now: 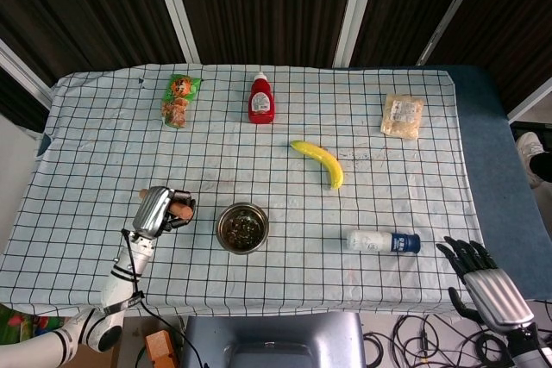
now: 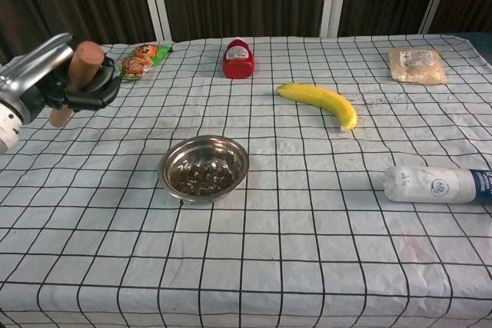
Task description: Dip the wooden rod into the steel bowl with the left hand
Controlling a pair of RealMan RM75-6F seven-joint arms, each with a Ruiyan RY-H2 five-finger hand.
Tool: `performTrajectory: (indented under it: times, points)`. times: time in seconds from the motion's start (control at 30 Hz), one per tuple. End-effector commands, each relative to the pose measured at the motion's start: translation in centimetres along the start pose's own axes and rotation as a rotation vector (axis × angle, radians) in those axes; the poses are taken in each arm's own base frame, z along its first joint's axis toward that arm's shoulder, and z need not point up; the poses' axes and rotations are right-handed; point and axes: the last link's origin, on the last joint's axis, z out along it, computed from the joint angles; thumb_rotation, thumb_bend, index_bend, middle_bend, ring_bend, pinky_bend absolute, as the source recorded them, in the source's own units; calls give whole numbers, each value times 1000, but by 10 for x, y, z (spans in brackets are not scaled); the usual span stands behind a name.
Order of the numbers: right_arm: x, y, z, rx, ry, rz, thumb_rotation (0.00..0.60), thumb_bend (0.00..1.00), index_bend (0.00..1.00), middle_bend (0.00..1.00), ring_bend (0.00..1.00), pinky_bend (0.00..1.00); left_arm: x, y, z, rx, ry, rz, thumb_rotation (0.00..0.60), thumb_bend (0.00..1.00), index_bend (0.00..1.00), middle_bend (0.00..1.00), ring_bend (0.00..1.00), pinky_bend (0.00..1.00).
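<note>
My left hand point(image 1: 160, 210) point(image 2: 58, 82) grips the wooden rod point(image 1: 180, 209) point(image 2: 81, 63), a brown cylinder, and holds it above the cloth to the left of the steel bowl point(image 1: 242, 227) point(image 2: 204, 168). The rod is clear of the bowl and tilts back toward me in the chest view. The bowl holds small dark bits. My right hand point(image 1: 483, 282) hangs at the lower right corner of the head view, off the table, fingers spread and empty.
A banana point(image 1: 318, 161) point(image 2: 320, 102) lies beyond the bowl to the right. A white bottle point(image 1: 383, 241) point(image 2: 438, 184) lies on its side at the right. A red ketchup bottle point(image 1: 260, 99), a snack packet point(image 1: 178, 97) and a wrapped food pack point(image 1: 403, 116) sit along the far edge.
</note>
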Motion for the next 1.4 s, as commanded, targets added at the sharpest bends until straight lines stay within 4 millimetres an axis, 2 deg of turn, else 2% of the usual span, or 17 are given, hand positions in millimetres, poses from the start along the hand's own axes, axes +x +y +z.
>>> performTrajectory:
  times: [0.03,0.13,0.17,0.5,0.57,0.67,0.83,0.93,1.17,1.27,1.4]
  points:
    - [0,0,1,-4,1,0,600,483,0,0,0,0,-24,-45,-5,120,-99,287,600,420,833,1000,818,974]
    - [1,1,1,-8,4,2,600,483,0,0,0,0,-29,-53,-3,162,-118,304,600,287,780,1000,782,938]
    - [2,2,1,-9,5,3,600,483,0,0,0,0,-30,-55,-2,176,-120,306,600,270,762,1000,772,928]
    - [4,4,-1,-14,15,11,600,483,0,0,0,0,-31,-61,3,227,-111,266,600,259,664,972,693,853]
    - [4,4,-1,-13,13,9,600,483,0,0,0,0,-31,-60,2,234,-114,250,600,259,596,908,621,797]
    - [4,4,-1,-12,11,8,600,483,0,0,0,0,-30,-58,-1,232,-115,245,600,264,457,752,476,665]
    - [3,3,-1,-10,10,7,600,483,0,0,0,0,-30,-54,-10,223,-155,251,600,275,299,595,368,539]
    - [4,3,-1,-11,13,9,600,483,0,0,0,0,-30,-53,-15,219,-183,271,600,276,249,499,279,449]
    - [5,4,-2,-10,19,14,600,483,0,0,0,0,-26,-51,-25,183,-226,289,600,278,223,452,247,376]
    - [4,3,-1,-10,15,11,600,483,0,0,0,0,-21,-46,-27,156,-222,279,600,276,203,414,214,346]
    - [4,3,-2,-11,17,10,600,483,0,0,0,0,-11,-37,-33,116,-197,258,600,277,203,414,210,342]
